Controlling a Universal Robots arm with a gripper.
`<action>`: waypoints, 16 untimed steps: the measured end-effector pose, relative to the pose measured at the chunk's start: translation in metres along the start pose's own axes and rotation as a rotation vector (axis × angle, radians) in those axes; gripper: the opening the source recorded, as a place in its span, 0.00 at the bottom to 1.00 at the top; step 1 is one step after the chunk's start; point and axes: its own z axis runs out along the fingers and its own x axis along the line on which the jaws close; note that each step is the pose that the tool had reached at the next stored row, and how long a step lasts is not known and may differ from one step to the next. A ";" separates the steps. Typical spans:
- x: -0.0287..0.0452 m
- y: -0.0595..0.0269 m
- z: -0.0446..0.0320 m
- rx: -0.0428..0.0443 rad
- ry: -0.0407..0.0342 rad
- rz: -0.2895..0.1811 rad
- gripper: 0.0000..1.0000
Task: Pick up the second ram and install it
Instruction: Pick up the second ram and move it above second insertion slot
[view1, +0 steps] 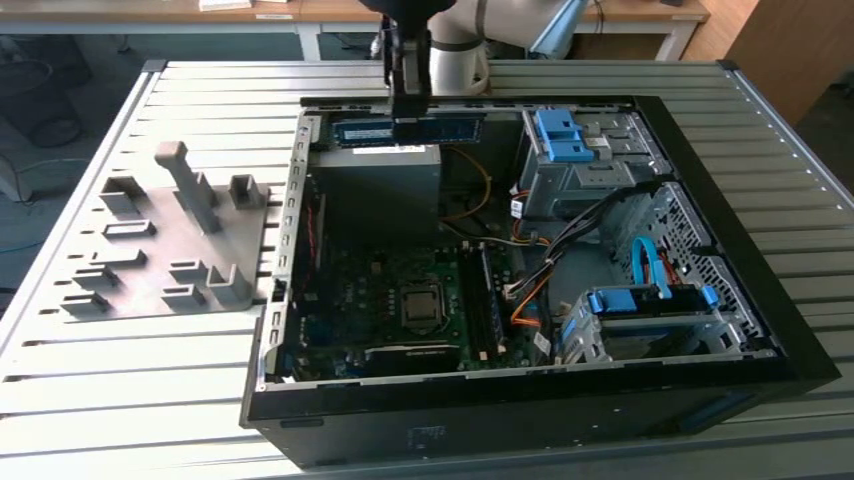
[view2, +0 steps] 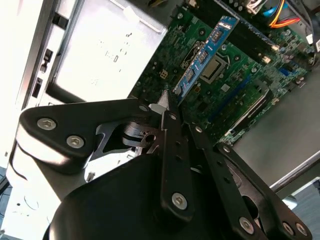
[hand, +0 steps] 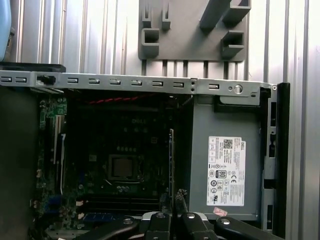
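- The arm stands vertical at the far edge of the open computer case (view1: 787, 350), with its wrist pointing straight down.
- The gripper (view1: 407, 116) is clamped on the second ram (view1: 447, 128), gripping it near mid-length.
- The second ram is held level and on edge, lifted above the power supply (view1: 380, 180).
- In the second wrist view, the stick projects from the fingers (view2: 169, 107) over the motherboard (view2: 250, 75), clear of it.
- The grey fixture plate (view1: 147, 250) lies beside the case, on the exterior view's left.

Open black computer case (view1: 534, 405) lies flat on slatted metal tabletop (view1: 120, 400). Inside: green motherboard (view1: 360, 290) with bare CPU socket (view1: 422, 307), grey power supply (view1: 380, 185) just beyond, blue-latched drive bay (view1: 654, 300) toward the exterior view's right. Grey fixture plate (view1: 158, 245) sits beside the case, on the exterior view's left.
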 end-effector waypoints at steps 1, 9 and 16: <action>0.0000 -0.0020 0.0000 0.0000 0.0000 0.000 0.14; 0.0004 -0.0170 0.0004 0.0001 -0.0001 0.000 0.14; 0.0008 -0.0314 0.0008 0.0000 -0.0001 0.000 0.14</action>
